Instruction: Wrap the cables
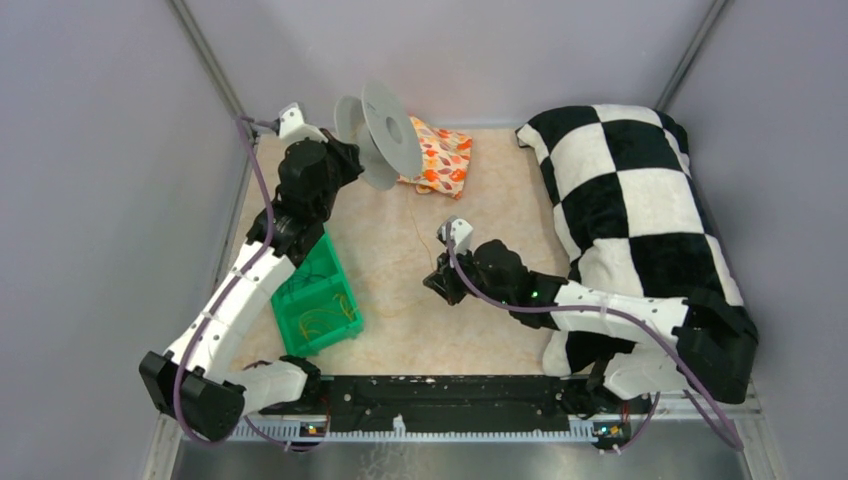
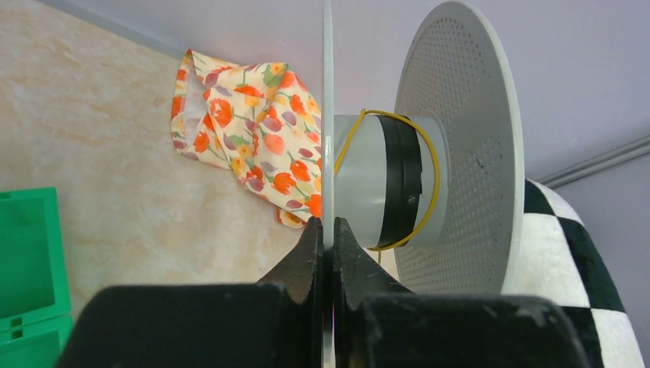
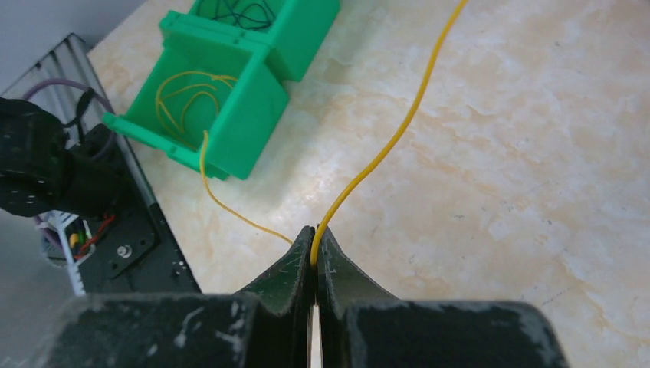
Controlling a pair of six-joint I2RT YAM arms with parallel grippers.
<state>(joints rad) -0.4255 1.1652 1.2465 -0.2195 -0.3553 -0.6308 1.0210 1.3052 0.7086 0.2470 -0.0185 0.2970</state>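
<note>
A grey plastic spool (image 1: 385,135) hangs above the table's far left, held on edge. My left gripper (image 2: 327,224) is shut on the rim of its near flange (image 2: 327,92). A loop of thin yellow cable (image 2: 436,172) lies around the spool's hub. From there the cable (image 1: 418,225) runs down to mid-table, where my right gripper (image 3: 314,231) is shut on it. In the right wrist view the cable (image 3: 400,132) rises away from the fingertips, and its other stretch (image 3: 230,211) trails back to the green bin (image 3: 230,92), which holds more yellow strands.
The green bin (image 1: 315,300) sits at the near left beside the left arm. A floral cloth (image 1: 440,155) lies behind the spool. A large black-and-white checkered cushion (image 1: 630,200) fills the right side, under the right arm. A black rail (image 1: 450,395) runs along the near edge.
</note>
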